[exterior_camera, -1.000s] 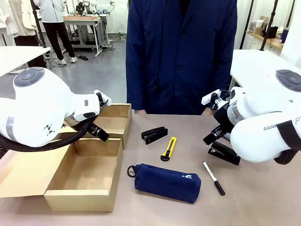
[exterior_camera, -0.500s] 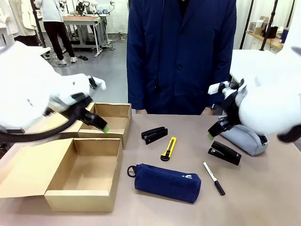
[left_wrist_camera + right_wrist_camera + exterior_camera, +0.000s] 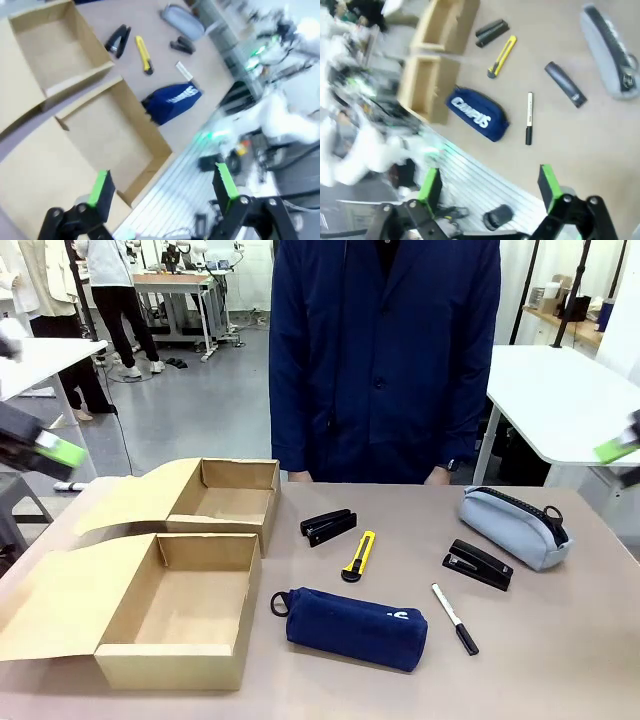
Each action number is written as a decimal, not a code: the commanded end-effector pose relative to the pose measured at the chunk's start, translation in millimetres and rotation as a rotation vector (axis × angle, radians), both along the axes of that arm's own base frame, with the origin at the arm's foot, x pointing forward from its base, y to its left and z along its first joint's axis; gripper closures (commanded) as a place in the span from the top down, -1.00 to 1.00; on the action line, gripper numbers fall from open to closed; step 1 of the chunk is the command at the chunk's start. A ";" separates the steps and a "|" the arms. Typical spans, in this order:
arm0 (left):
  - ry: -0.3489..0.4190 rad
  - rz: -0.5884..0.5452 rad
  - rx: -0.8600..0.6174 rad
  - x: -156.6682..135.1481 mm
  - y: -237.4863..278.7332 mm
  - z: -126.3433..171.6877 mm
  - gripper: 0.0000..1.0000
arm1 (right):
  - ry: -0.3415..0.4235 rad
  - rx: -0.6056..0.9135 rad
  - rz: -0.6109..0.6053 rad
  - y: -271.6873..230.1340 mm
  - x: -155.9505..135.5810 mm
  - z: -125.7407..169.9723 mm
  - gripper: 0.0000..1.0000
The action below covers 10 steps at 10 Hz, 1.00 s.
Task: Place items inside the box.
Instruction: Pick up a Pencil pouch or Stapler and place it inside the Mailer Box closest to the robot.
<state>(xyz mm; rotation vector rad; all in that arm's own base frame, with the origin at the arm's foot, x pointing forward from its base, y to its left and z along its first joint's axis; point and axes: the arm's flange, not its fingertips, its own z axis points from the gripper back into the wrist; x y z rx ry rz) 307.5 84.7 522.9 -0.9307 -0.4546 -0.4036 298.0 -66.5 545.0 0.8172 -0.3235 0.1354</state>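
HIGH OVER THE TABLE, NOTHING PACKED: the left gripper (image 3: 161, 172) and the right gripper (image 3: 489, 171) each hang with jaws wide apart and empty above the beige table (image 3: 560, 660). All 6 items lie on the tabletop, outside the 2 open brown boxes at the left, the nearer cardboard box (image 3: 170, 665) and the farther cardboard box (image 3: 238, 473).

The navy fabric zip pouch (image 3: 350, 627) lies just right of the nearer box. A black stapler (image 3: 328, 526) and the yellow-and-black utility knife (image 3: 359, 555) sit mid-table. The second black stapler (image 3: 478, 564) rests near a grey zip pouch (image 3: 513, 526), with the white-bodied, black-capped marker (image 3: 455, 618) just in front.

We judge the thin marker likeliest to go wrong: lying flat, it could roll or skid from closing jaws. The soft navy pouch could sag and catch a box rim. With 2 boxes open, an item may land in the wrong one.

Both wrist views are blurred, but the grippers hang high over the table. A person (image 3: 385, 360) in a dark blue coat stands at the far edge, where a wide swing might reach.
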 end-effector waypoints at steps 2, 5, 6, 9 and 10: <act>0.131 0.251 -0.532 3.4 138.6 -77.2 1.00 | 0.051 0.395 -0.291 -134.9 -12.0 -65.9 1.00; 0.116 0.440 -0.819 -42.1 149.7 -144.8 1.00 | 0.188 0.573 -0.498 -192.7 -24.2 -140.5 1.00; 0.148 0.521 -0.819 -45.5 131.3 -157.9 1.00 | 0.195 0.519 -0.606 -196.9 -25.5 -154.2 1.00; 0.154 0.450 -0.731 -58.4 177.7 -138.1 1.00 | 0.192 0.521 -0.512 -196.1 -47.6 -138.2 1.00; 0.154 0.450 -0.731 -58.4 177.7 -138.1 1.00 | 0.192 0.521 -0.512 -196.1 -47.6 -138.2 1.00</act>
